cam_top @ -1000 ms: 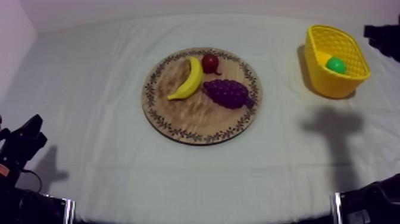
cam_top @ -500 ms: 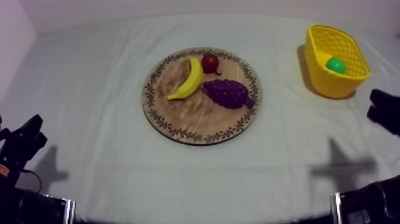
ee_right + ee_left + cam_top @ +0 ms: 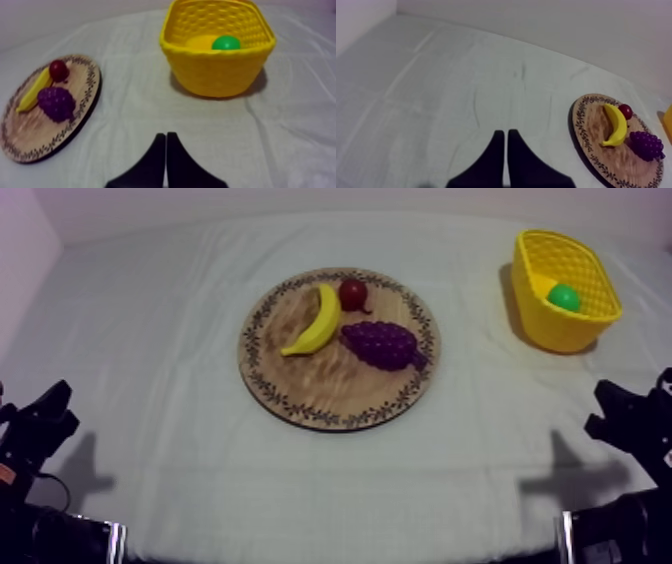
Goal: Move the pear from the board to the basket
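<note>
- The pear (image 3: pixel 225 43) lay inside the yellow basket (image 3: pixel 215 70), well apart from the wooden board (image 3: pixel 330 383).
- A banana (image 3: pixel 316 319), grapes (image 3: pixel 382 344) and a small red fruit (image 3: pixel 352 293) rested on the board.
- The left gripper (image 3: pixel 506 134), away from the board, was closed on nothing.
- The right gripper (image 3: pixel 166 136), beyond the board's basket side, was likewise closed and empty.

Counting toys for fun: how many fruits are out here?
4: banana, small red fruit and grapes on the board; pear in the basket. More may hide there.

banana (image 3: pixel 314 321) lying aslant; small red fruit (image 3: pixel 352 293) just beside its far end; bunch of grapes (image 3: pixel 381 344) near both; grey-white clothed tabletop (image 3: pixel 150 398)
</note>
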Robot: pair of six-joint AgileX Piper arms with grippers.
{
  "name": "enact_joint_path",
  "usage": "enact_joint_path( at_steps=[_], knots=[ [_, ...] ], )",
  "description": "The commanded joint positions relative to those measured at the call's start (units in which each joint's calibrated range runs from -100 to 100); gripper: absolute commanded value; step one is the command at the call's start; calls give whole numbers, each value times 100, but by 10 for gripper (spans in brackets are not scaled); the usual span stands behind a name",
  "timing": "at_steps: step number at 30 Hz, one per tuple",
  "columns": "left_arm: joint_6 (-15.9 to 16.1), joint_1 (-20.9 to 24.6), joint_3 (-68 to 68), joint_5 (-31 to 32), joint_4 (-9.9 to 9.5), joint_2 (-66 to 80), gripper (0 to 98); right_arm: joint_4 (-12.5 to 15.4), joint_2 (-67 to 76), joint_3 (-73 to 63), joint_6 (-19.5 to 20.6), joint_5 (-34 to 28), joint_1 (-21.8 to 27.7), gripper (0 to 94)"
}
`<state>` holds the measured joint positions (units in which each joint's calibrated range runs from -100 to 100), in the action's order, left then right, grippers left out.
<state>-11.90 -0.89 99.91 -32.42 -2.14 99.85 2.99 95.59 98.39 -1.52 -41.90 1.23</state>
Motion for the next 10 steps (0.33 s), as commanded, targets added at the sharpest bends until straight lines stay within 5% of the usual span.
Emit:
enact_joint_path(
  at_steps=[1, 6, 10],
  knots=[
    [1, -1, -2, 0, -3, -2, 1, -102, 6, 73, 164, 379, -7, 3],
    [1, -1, -2, 0, -3, -2, 1, -166, 8, 128, -956, 416, -8, 3],
    [1, -1, -2, 0, -3, -2, 1, -176, 8, 136, -1190, 422, -8, 3]
  ],
)
